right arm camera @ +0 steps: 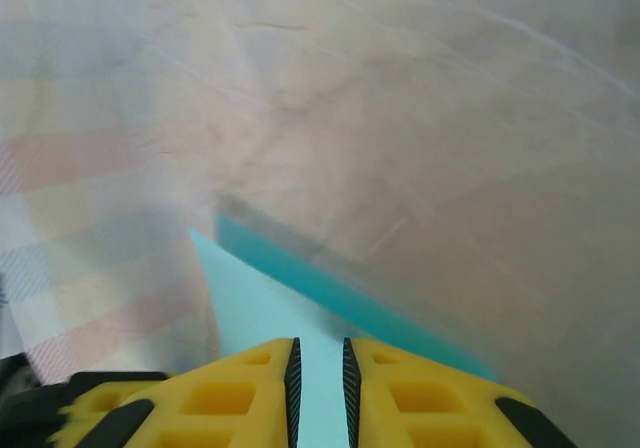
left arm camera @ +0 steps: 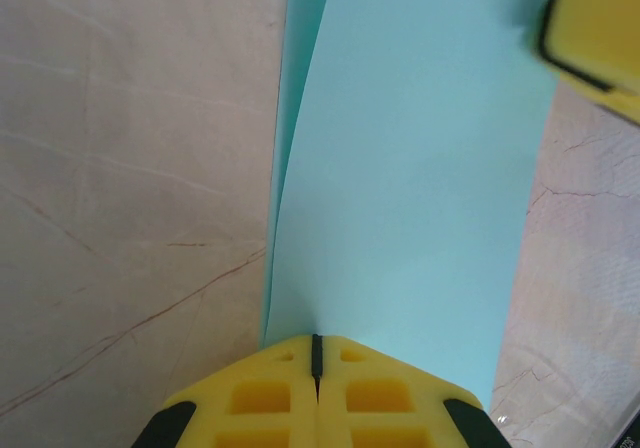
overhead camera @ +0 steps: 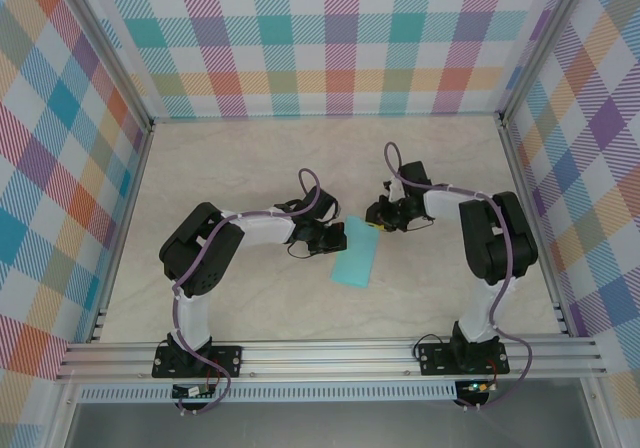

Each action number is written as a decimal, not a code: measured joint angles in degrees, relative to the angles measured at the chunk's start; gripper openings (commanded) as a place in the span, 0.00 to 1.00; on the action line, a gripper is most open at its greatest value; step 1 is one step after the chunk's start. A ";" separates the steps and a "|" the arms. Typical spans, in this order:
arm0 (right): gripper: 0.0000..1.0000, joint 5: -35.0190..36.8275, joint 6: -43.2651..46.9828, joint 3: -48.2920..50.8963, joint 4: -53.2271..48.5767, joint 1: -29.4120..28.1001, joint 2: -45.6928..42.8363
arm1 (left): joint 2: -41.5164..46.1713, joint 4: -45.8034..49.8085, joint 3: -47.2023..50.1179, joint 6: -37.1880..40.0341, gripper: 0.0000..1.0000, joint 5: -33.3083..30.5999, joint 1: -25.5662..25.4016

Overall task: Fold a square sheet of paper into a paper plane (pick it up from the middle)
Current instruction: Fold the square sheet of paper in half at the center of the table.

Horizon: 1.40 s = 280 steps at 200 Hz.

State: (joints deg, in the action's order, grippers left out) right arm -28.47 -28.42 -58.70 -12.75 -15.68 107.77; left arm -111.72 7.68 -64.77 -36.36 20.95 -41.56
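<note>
The square sheet of paper [overhead camera: 355, 253] is turquoise and lies doubled over into a long rectangle in the middle of the table. In the left wrist view the paper [left arm camera: 410, 168] shows two layers, running on flat under my left gripper [left arm camera: 317, 340], which is shut. From above, the left gripper [overhead camera: 335, 240] sits at the sheet's left edge. My right gripper [overhead camera: 378, 220] hovers at the far right corner. Its jaws [right arm camera: 319, 346] stand a narrow gap apart with paper [right arm camera: 250, 298] showing beneath them. One of its yellow fingers [left arm camera: 595, 38] overlaps that corner.
The marble-patterned table [overhead camera: 250, 168] is walled by checkered panels on three sides. An aluminium rail [overhead camera: 330, 353] carrying both arm bases runs along the near edge.
</note>
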 measured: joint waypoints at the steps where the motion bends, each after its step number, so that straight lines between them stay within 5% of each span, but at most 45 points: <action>1: 0.21 0.00 0.00 0.07 0.02 0.02 0.09 | 0.00 0.00 0.00 0.00 0.00 0.00 0.00; 218: 0.21 -2.45 -0.87 -3.74 -3.93 2.89 3.08 | 0.02 0.02 0.00 0.83 0.00 -0.07 -0.02; 280: 0.24 -1.38 -0.90 -3.52 -7.82 2.95 -3.50 | 0.02 0.02 0.00 0.83 0.00 -0.11 -0.02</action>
State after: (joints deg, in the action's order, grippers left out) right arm -29.85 -29.32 -62.22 -20.58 -12.73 104.27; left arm -111.70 7.70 -64.77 -35.53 20.84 -41.58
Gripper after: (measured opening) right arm 0.233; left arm 0.045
